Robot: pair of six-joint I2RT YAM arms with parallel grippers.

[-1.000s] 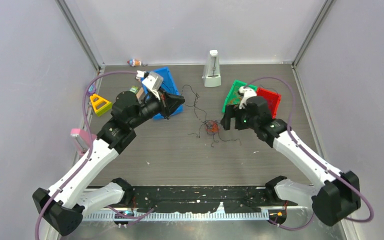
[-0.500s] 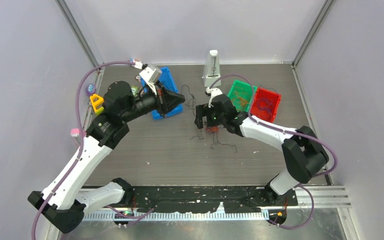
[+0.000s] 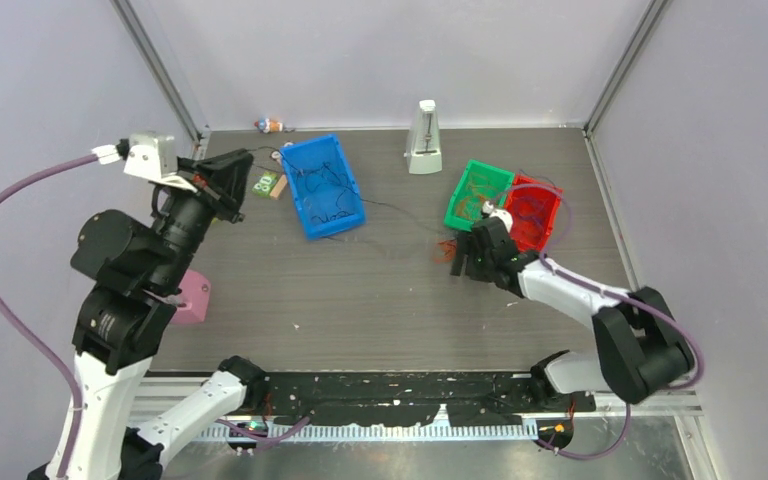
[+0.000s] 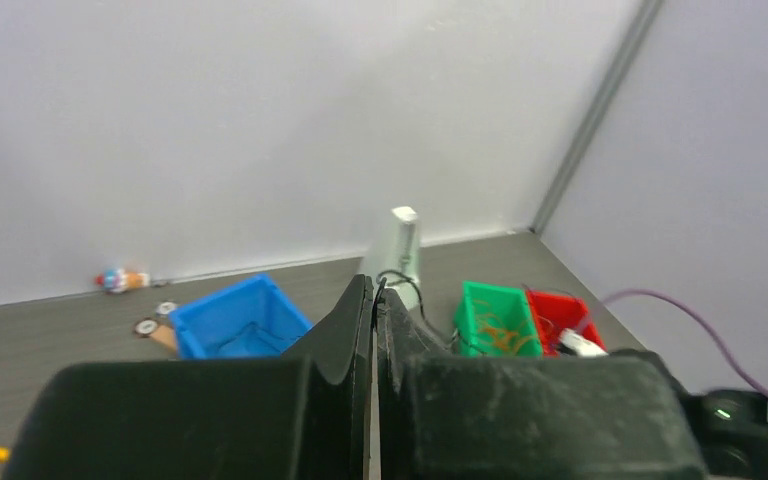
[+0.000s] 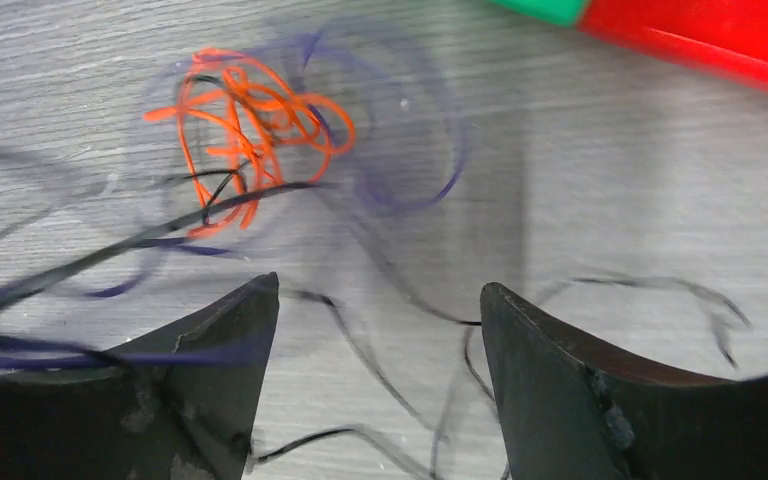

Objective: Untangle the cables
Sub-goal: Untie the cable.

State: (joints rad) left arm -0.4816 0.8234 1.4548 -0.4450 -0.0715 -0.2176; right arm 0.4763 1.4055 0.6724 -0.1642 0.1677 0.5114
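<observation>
The cables are a small clump of orange, dark purple and black strands [image 3: 447,244] on the table just left of the green bin; the orange knot shows in the right wrist view [image 5: 250,120]. One thin black strand [image 3: 392,211] runs from the clump leftward over the blue bin to my left gripper [image 3: 240,172]. That gripper is raised at the far left and shut on the strand's end [image 4: 378,285]. My right gripper [image 3: 460,256] is open just above the table beside the clump; loose blurred strands lie between its fingers [image 5: 375,300].
A blue bin [image 3: 312,222] holds dark strands, a green bin [image 3: 457,197] orange ones, a red bin [image 3: 552,205] purple ones. A white metronome-shaped object [image 3: 424,138] stands at the back. A pink block [image 3: 193,298] sits at left, and small items [image 3: 268,184] lie near the blue bin.
My left arm swung left and up from the blue bin, drawing the black strand out long. My right gripper came down, and the clump shifted right toward the green bin.
</observation>
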